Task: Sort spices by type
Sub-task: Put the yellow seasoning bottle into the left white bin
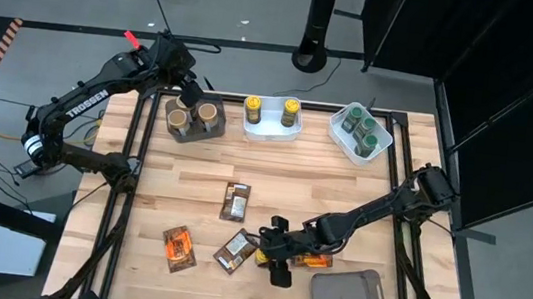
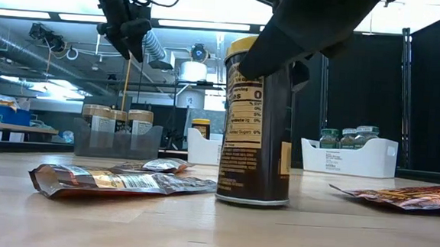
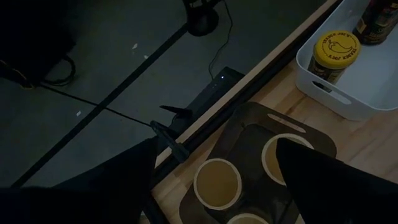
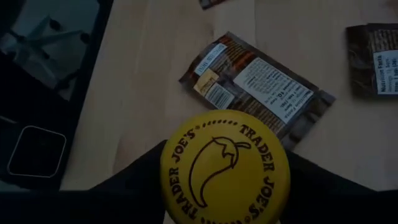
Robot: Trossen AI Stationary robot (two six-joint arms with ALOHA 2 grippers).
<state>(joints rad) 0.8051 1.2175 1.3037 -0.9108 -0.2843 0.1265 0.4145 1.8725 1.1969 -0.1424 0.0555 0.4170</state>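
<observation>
Table (image 1: 294, 173): wooden top, spices spread over near half.
Grey bin (image 1: 348, 298): near right corner, just beside the right gripper.
White trays (image 1: 271, 127): two along the far edge, holding jars.
Left gripper (image 1: 190, 94): fingers spread, hovering over the dark bin (image 1: 193, 126) of tan-lidded jars.
Right gripper (image 1: 275, 248): fingers either side of the yellow-lidded jar (image 4: 225, 167); closed on it.
Yellow-lidded jar: upright on table, near edge.
Brown packets (image 1: 233, 249): flat, one just beside the jar.
Orange packet (image 1: 178, 248): flat, near left.

Wooden table (image 1: 274, 176): three trays along far edge, brown packets (image 1: 234, 201) mid-table, grey bin (image 1: 348, 298) front.
</observation>
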